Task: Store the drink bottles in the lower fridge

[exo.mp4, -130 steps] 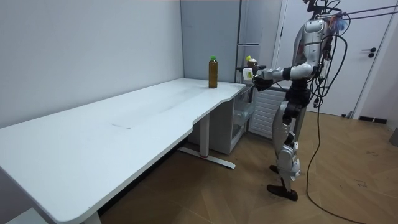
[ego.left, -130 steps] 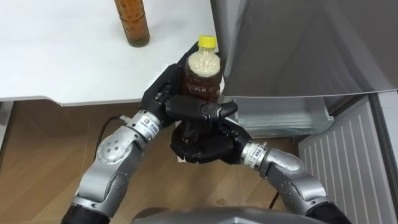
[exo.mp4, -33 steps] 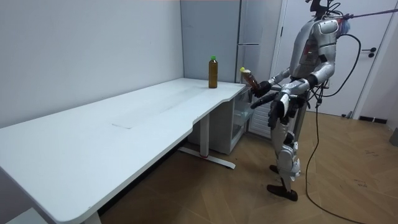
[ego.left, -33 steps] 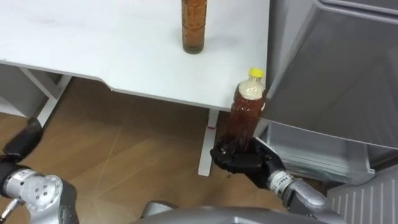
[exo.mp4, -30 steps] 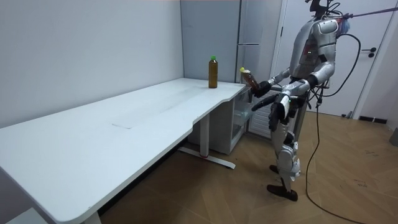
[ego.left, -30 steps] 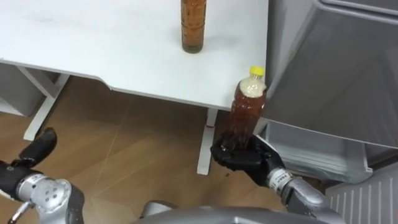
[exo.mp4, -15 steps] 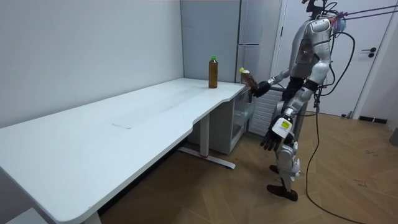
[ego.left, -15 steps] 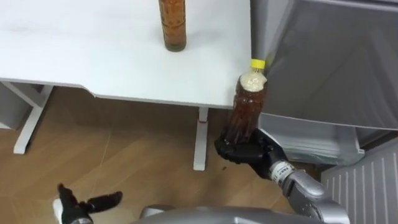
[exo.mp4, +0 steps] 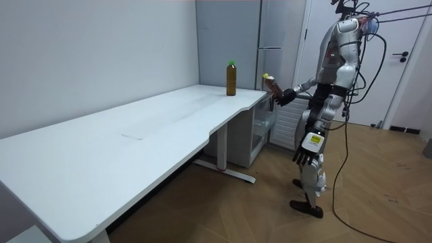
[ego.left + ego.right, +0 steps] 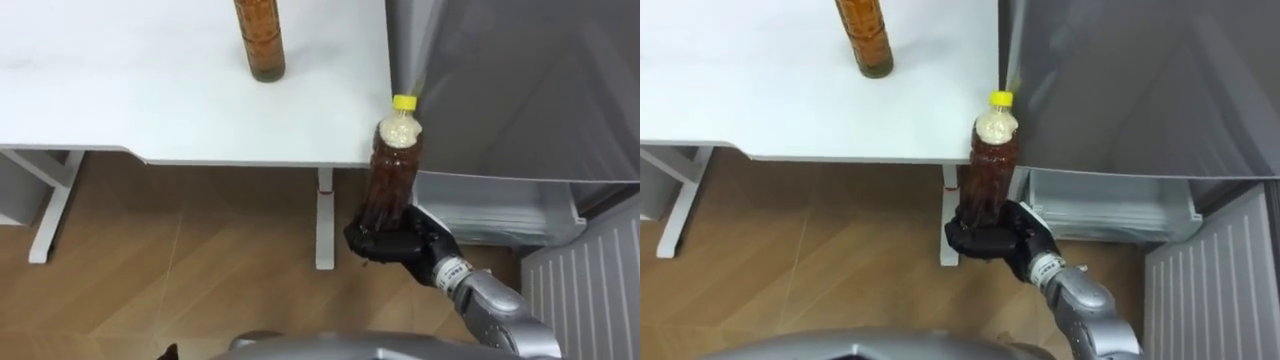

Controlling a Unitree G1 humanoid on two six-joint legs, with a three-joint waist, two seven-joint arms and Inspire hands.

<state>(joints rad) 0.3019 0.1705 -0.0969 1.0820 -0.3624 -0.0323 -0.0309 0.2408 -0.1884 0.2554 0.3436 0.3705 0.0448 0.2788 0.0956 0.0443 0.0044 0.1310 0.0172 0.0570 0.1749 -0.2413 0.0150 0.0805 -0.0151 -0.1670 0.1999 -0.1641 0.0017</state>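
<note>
Grips in the right hand (image 10: pixel 395 243), fingers curled tight round its base, the yellow-capped bottle (image 10: pixel 392 170), near upright at lower centre, off the corner of the white table (image 10: pixel 120 90) and beside the grey fridge (image 10: pixel 520 90). Lets the left hand (image 9: pixel 305 152) hang loose-fingered by the thigh. Farther off, upper left: a second bottle (image 10: pixel 259 38) standing on the table.
</note>
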